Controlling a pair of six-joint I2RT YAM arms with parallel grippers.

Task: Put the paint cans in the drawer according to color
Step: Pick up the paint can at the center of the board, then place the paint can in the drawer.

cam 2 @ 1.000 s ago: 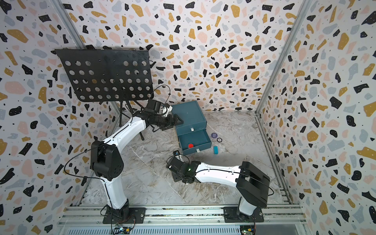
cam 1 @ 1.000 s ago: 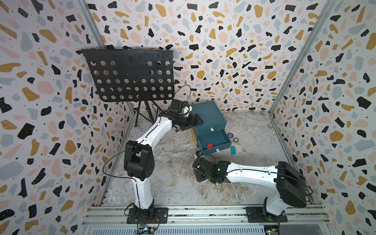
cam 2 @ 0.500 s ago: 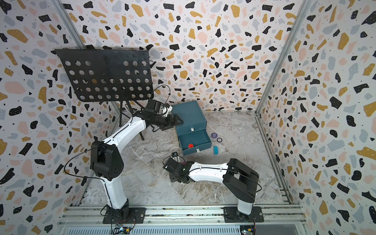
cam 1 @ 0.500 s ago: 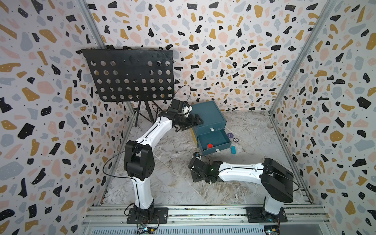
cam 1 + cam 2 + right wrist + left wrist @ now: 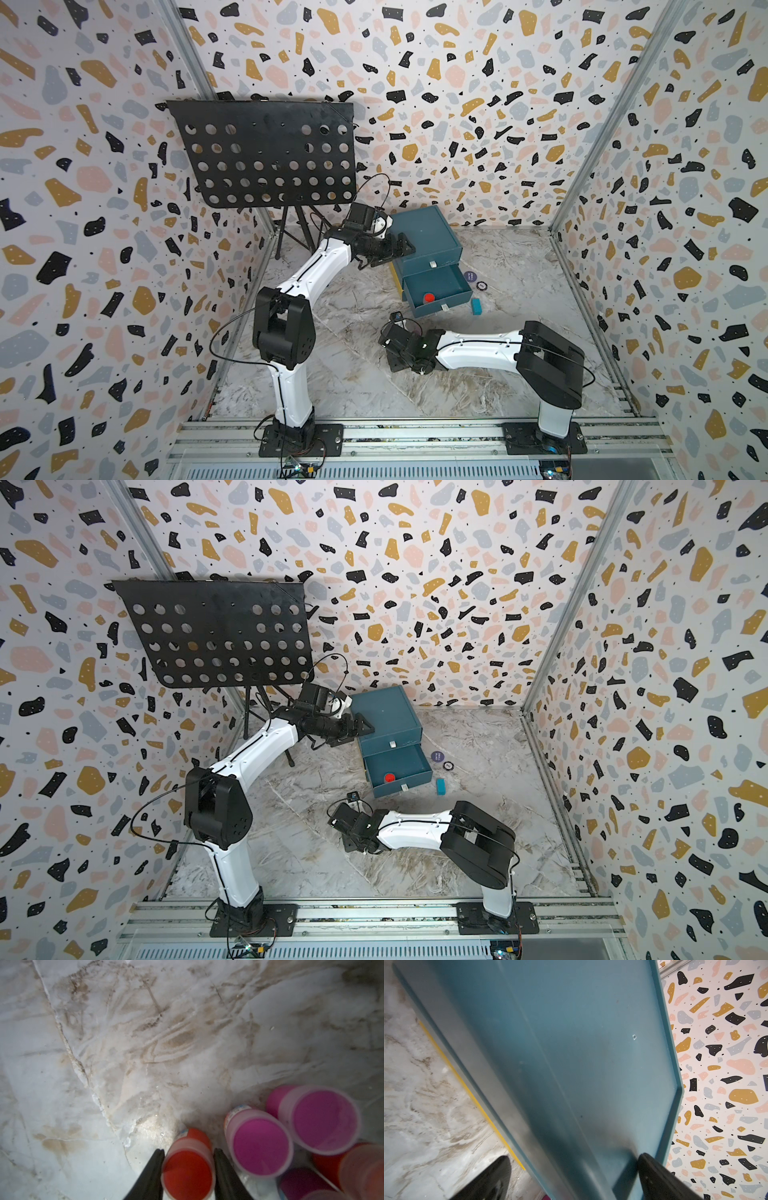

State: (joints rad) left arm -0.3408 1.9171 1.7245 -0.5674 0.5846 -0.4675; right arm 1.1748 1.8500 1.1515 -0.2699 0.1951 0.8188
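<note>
In the right wrist view my right gripper [image 5: 188,1152] is shut on a red paint can [image 5: 188,1172], one black finger against each side of it. Two magenta paint cans [image 5: 260,1147] [image 5: 324,1119], a darker magenta one [image 5: 299,1182] and an orange one [image 5: 365,1167] crowd beside it on the floor. The arm hides these cans in both top views. The dark teal drawer chest [image 5: 428,237] has one drawer pulled out [image 5: 436,286], with a red paint can [image 5: 429,297] [image 5: 389,777] inside. My left gripper [image 5: 399,249] [image 5: 573,1156] is open, straddling the chest's top left edge.
A small teal block [image 5: 476,306] lies right of the pulled-out drawer. Two small round discs [image 5: 469,276] [image 5: 482,285] lie on the floor just behind it. A black perforated music stand [image 5: 266,153] rises at the back left. Patterned walls close in three sides.
My right arm's elbow has swung left and its gripper has shifted a little left over the floor. The left arm and the chest have not moved.
</note>
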